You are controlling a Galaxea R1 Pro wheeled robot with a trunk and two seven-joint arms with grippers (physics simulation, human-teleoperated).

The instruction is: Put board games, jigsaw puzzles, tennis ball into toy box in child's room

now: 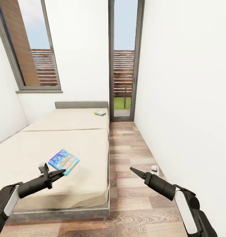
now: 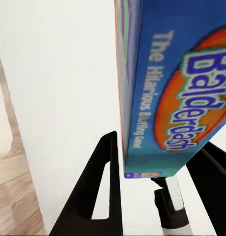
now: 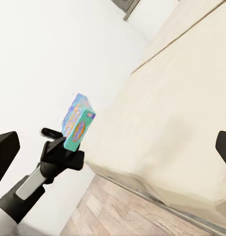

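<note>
While the head camera looks down the length of the room, the left gripper (image 1: 58, 173) is clamped on a blue game box (image 1: 64, 161), holding it clear above the near part of the bed (image 1: 80, 144). Left wrist view: the box (image 2: 177, 83) sits edge-on between the two black fingers (image 2: 110, 182), its printed face reading "Balderdash" in blue on an orange oval. Right wrist view confirms the grip: the box (image 3: 78, 122) stands up out of the left gripper (image 3: 68, 147), with the cream mattress (image 3: 177, 113) beside it.

Right gripper (image 1: 135, 171) hangs over the wood floor (image 1: 132, 154) beside the bed, nothing in it. From the head view its tips look close together, yet in the right wrist view the two fingers sit at opposite edges of the frame; state recorded as apart.

A second, small pale green game box (image 1: 100, 113) lies flat on the far part of the mattress, near the grey headboard (image 1: 81, 104). The small grey-white thing near the right-hand wall is part of the right arm, by its gripper.
</note>
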